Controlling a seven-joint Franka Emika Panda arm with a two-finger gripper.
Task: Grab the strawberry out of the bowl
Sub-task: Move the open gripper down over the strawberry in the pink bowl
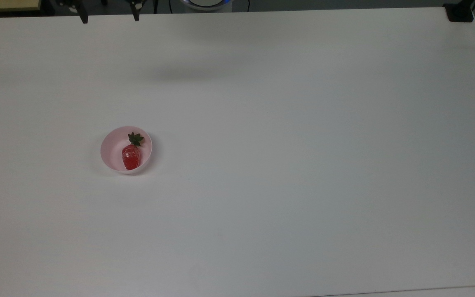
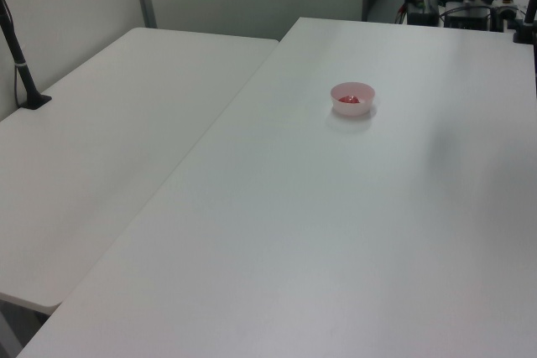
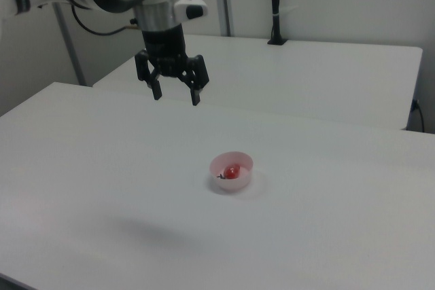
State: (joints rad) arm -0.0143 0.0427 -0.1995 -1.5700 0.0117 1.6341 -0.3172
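A small pale pink bowl (image 1: 109, 149) stands on the white table, left of centre in the top view. A glossy red strawberry (image 1: 131, 157) with a dark green cap lies inside it, cap towards the table's far edge. The bowl (image 2: 353, 110) and strawberry (image 2: 349, 100) also appear in the left view. In the right view my gripper (image 3: 176, 98) hangs open and empty, high above the table, up and to the left of the bowl (image 3: 235, 186) and strawberry (image 3: 232, 172). In the top view the gripper (image 1: 109, 19) shows two spread fingertips at the upper edge.
A second white table (image 2: 109, 123) adjoins along the left view's left, with a black clamped post (image 2: 20, 54) on it. A black clamp (image 1: 460, 12) sits at the top view's upper right corner. The robot base (image 1: 206, 3) is at the top view's upper middle.
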